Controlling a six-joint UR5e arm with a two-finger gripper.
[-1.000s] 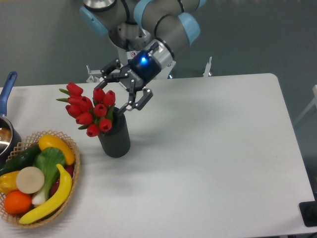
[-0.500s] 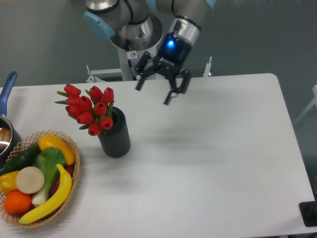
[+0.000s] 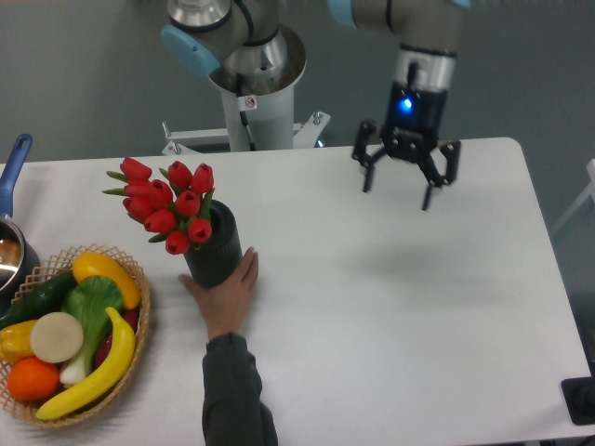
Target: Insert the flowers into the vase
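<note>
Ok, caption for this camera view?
Tulips in the vase, a hand at its base, open end effector off to the side.

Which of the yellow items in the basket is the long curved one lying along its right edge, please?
The banana: long, thin and curved along the basket's right rim, unlike the stubbier yellow piece at the top.

Wicker basket at front-left of white counter, holding banana, yellow pepper, cucumber, orange, green leafy veg, pale round item. Blue-handled pot at left edge, just behind basket, partly cut off. Small dark object at far-right front corner, unidentifiable.
</note>
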